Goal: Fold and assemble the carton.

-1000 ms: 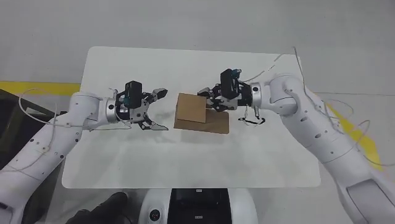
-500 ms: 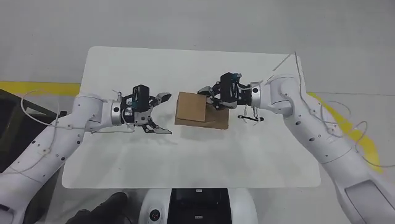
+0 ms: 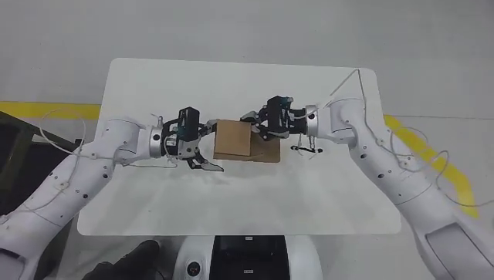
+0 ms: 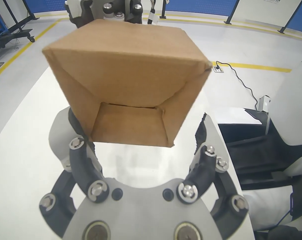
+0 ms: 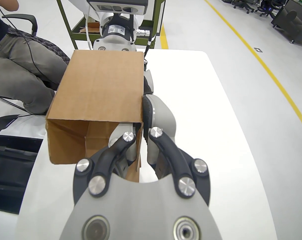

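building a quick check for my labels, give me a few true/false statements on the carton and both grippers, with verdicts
1. The right gripper is clamped on a side wall of the carton. True.
2. The left gripper is shut. False: it is open wide at the carton's end.
3. The carton lies flat and unfolded on the table. False: it is opened into a box shape.
4. The carton's end facing the right wrist camera is open. True.

White arms (image 3: 73, 180), black gripper (image 4: 136, 131) links, silver screws (image 4: 98, 190), thin cables (image 3: 46, 122)
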Motion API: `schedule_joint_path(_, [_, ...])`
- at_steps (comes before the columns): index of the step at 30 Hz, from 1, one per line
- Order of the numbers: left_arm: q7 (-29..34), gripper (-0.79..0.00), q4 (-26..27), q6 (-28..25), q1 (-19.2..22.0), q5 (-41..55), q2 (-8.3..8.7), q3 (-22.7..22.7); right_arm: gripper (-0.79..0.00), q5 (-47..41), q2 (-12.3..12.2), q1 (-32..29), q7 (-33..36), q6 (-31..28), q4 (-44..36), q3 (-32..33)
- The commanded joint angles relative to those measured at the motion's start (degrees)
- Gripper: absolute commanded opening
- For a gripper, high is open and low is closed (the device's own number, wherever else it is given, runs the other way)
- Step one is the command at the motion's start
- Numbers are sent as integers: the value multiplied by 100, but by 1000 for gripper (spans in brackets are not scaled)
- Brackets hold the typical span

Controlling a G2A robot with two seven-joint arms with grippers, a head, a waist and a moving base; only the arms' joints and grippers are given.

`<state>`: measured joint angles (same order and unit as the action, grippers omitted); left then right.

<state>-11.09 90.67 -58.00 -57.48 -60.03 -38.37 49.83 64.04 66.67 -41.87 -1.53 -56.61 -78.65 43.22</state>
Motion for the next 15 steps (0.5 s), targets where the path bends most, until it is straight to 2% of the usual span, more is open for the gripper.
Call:
schedule_joint_path(1, [88,0,-46,0,55,90,-14,-51,-785,21,9,-12,-25,-20,2,-1])
schedule_joint_path(15, [177,-9,-162,0,228,198,-63,-208,-785,138,45,-91,-59,-61,-38,82])
